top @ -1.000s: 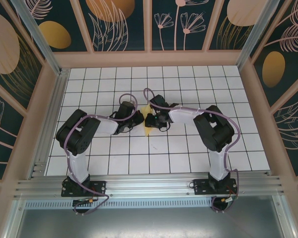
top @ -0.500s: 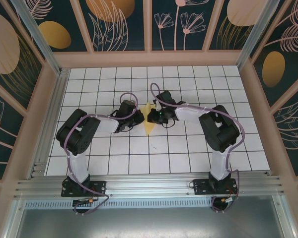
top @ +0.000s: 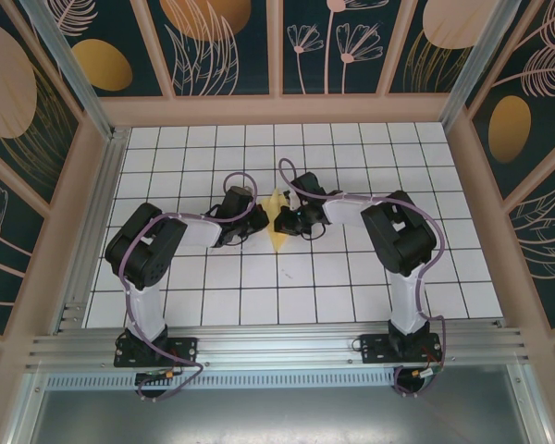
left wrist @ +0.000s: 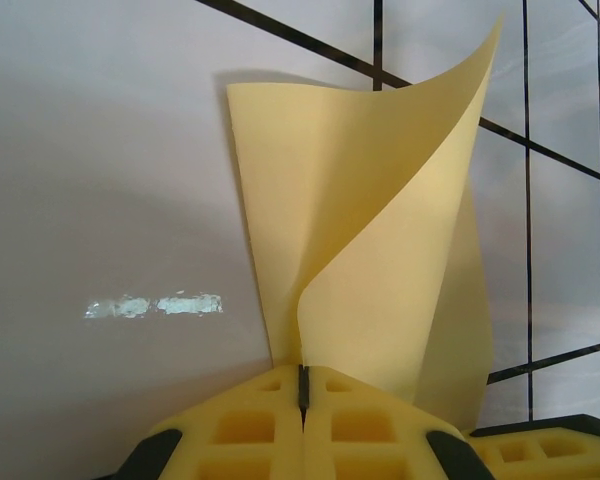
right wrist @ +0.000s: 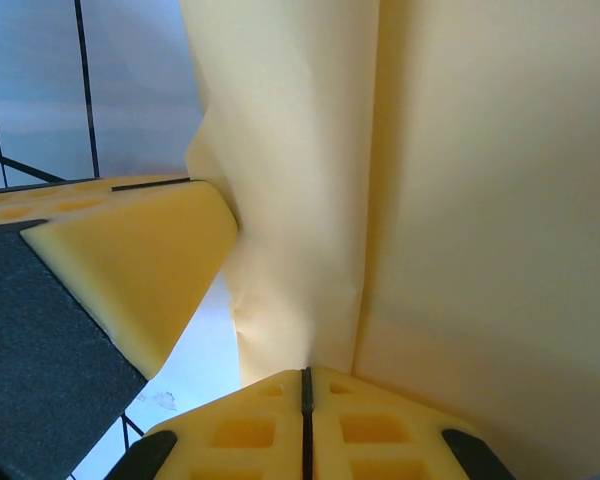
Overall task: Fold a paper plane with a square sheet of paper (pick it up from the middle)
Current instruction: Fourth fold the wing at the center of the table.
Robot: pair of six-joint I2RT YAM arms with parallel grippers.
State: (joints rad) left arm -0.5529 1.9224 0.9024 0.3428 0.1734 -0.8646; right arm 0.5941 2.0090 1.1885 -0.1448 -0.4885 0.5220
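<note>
The square sheet of paper [top: 276, 222] is pale yellow and stands folded over into a narrow, pointed, curled shape on the tiles between my two grippers. My left gripper [top: 252, 222] is shut on its left edge. In the left wrist view the paper [left wrist: 380, 240] rises out of the closed left gripper [left wrist: 302, 375] in a loose curl. My right gripper [top: 290, 220] is shut on the opposite side. In the right wrist view the paper [right wrist: 430, 200] runs down into the closed right gripper [right wrist: 304, 378], with a left fingertip [right wrist: 130, 270] just beside it.
White tiled floor [top: 351, 296] with a dark grid stretches around both arms. Wooden rails and patterned walls [top: 277, 106] bound it at the back and sides. A metal rail [top: 277, 347] carries the arm bases at the near edge.
My right gripper has closed from partly open to shut on the paper. The paper now shows more fully as a pointed strip between the grippers. The left gripper has stayed shut on it.
</note>
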